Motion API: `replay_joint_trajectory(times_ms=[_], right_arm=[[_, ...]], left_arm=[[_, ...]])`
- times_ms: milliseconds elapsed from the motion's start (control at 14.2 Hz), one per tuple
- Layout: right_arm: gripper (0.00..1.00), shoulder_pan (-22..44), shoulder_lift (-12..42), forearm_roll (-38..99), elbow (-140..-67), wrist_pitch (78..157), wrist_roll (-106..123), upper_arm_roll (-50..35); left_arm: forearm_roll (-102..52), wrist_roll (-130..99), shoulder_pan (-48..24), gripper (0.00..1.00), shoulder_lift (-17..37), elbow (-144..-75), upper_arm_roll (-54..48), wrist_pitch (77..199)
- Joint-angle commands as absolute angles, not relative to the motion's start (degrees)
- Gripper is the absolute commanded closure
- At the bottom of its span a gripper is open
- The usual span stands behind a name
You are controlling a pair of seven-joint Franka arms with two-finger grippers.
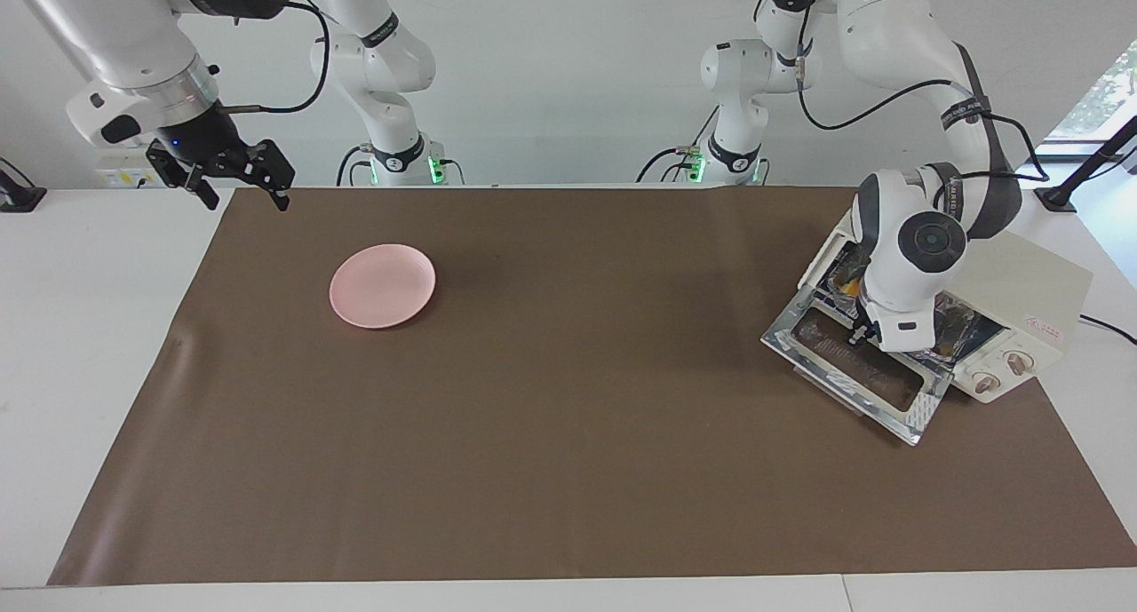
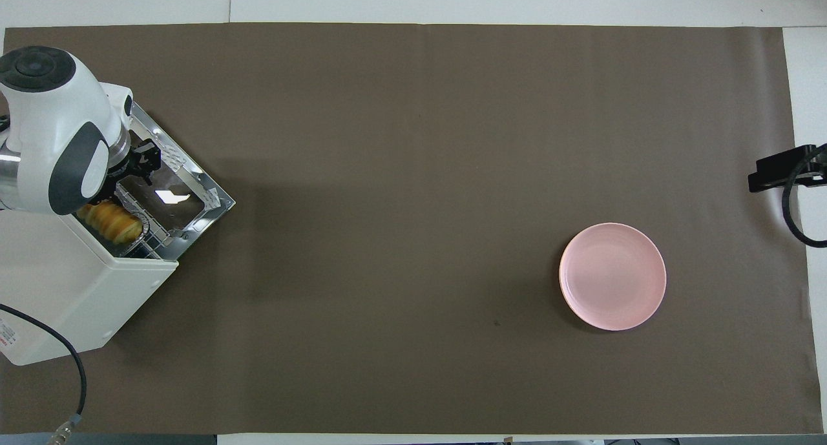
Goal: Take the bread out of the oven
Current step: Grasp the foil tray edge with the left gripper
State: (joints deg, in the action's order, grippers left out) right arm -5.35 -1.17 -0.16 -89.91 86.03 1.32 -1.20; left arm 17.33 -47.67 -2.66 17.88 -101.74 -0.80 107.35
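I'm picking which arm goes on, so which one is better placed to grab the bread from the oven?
Left. The left gripper hangs over the open door of the oven, beside the bread. The right gripper waits at the right arm's end, past the pink plate.

Red-printed label on oven (image 1: pixel 1021 301) too small to read.

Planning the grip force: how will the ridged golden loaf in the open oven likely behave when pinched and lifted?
The small golden-yellow ridged bread loaf looks puffy, so it probably squashes under a hard pinch. It is likely light for its size. Its rounded, elongated shape may roll once set on the flat pink round plate. The left end effector hangs over the oven's open door.
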Motion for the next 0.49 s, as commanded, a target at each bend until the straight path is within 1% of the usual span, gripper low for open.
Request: replay_joint_trajectory(times_ms=[0,70,141,281,351,422], right_arm=[[0.00,-5.36,-2.37,-0.79,-90.88,85.52,2.37,-1.41],[0.00,-5.36,-2.29,-0.79,-90.88,85.52,2.37,-1.41],[0.00,-5.36,-2.37,-0.79,-90.88,85.52,2.37,-1.41],[0.00,-5.36,-2.29,-0.79,-90.88,85.52,2.37,-1.41],[0.00,-5.36,-2.37,-0.79,-90.88,85.52,2.37,-1.41],[0.00,-5.36,-2.37,-0.79,-90.88,85.52,2.37,-1.41]], left_arm=[[18.54,-47.99,-1.85,0.45,16.08,-105.38,-1.14,109.95],[18.54,-47.90,-1.85,0.47,16.00,-105.38,-1.14,109.95],[18.54,-47.90,-1.76,0.57,16.08,-105.21,-1.14,110.04],[18.54,-47.64,-1.85,0.87,16.08,-105.03,-1.23,110.13],[18.54,-47.64,-1.93,1.00,16.08,-104.94,-1.23,109.95],[18.54,-47.11,-1.93,1.00,16.17,-104.94,-1.23,109.86]])
